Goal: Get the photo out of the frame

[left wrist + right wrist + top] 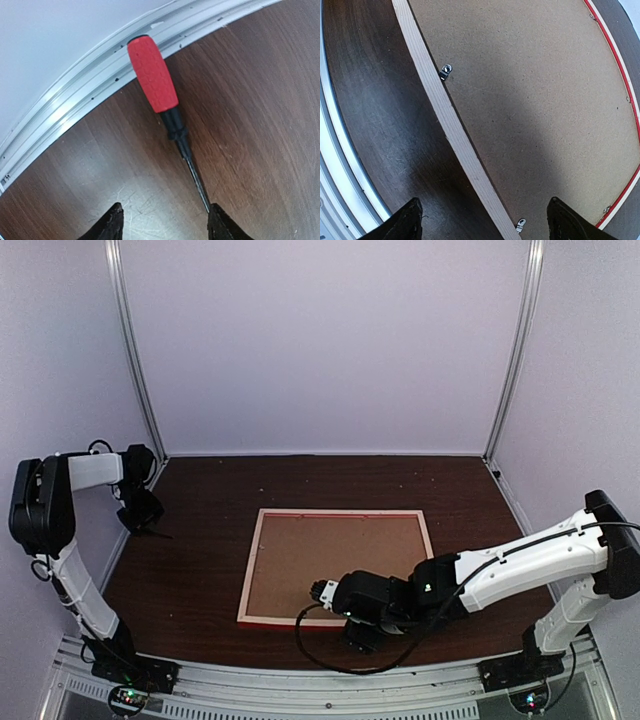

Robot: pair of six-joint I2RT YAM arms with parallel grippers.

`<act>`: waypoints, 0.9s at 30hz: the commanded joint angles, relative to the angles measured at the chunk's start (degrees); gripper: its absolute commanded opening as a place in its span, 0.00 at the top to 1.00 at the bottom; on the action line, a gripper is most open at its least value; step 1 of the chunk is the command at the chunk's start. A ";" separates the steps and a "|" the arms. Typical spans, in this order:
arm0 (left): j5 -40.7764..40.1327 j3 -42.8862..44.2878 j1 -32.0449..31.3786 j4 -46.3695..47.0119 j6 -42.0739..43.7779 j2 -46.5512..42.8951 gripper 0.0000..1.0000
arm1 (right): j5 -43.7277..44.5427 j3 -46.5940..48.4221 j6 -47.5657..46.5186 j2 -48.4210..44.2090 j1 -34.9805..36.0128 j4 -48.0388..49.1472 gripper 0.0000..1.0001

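The frame [252,565] is lying face down in the middle of the bench [200,490], so it's showing its pale wood rim [440,110] and the brown backing board [340,550] sitting inside it. A thin strip of the red edge [620,75] is peeking out along the side of the board farthest from the right end effector.

The right end effector [487,220] is hanging right over the frame's near edge with its fingers [412,222] spread wide and nothing between them. In the right wrist view, the wood rim is running diagonally straight through the gap, so one finger is sitting over bare bench and the other over the backing board. The tips aren't actually touching anything. Two small metal clips [445,71] are sitting along the rim's inner edge, one well ahead of the fingers and one just beside the gap.

The left end effector [165,225] is way off from the frame, over by the bench's side rail. It's open too, gripping nothing. A screwdriver [152,75] with a red handle is lying flat on the bench just ahead of it, handle pointing away, with the metal tip ending just beside one finger.
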 commanded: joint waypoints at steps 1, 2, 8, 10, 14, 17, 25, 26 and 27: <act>-2.24 2.70 0.78 1.69 -4.12 2.69 0.43 | 1.29 -0.53 0.73 0.05 -0.22 1.13 0.15; -2.46 3.21 0.82 1.88 -4.25 3.33 0.43 | 1.20 -0.53 0.66 0.10 -0.23 1.16 0.15; -3.94 6.36 1.05 1.17 -5.08 7.01 0.43 | 0.73 -0.86 0.70 0.50 -0.48 1.30 0.16; -4.41 6.92 1.06 0.90 -5.68 8.02 0.43 | 0.54 -1.01 0.81 0.55 -0.60 1.37 0.16; -4.69 8.27 1.01 0.67 -5.54 10.59 0.44 | 0.27 -0.89 0.57 1.23 -0.82 1.32 0.16; -5.05 8.45 1.06 0.66 -6.16 12.16 0.45 | 0.03 -0.65 0.39 1.85 -1.00 0.95 0.17; -4.36 9.71 1.06 2.34 -4.80 15.70 0.60 | -0.54 -0.41 0.12 2.93 -1.33 0.89 0.17; -4.47 9.60 1.04 2.40 -4.93 15.84 0.62 | -0.52 -0.30 0.04 3.18 -1.36 0.81 0.17; -4.36 9.48 1.06 2.61 -4.96 15.97 0.64 | -0.57 -0.21 0.02 3.42 -1.41 0.72 0.18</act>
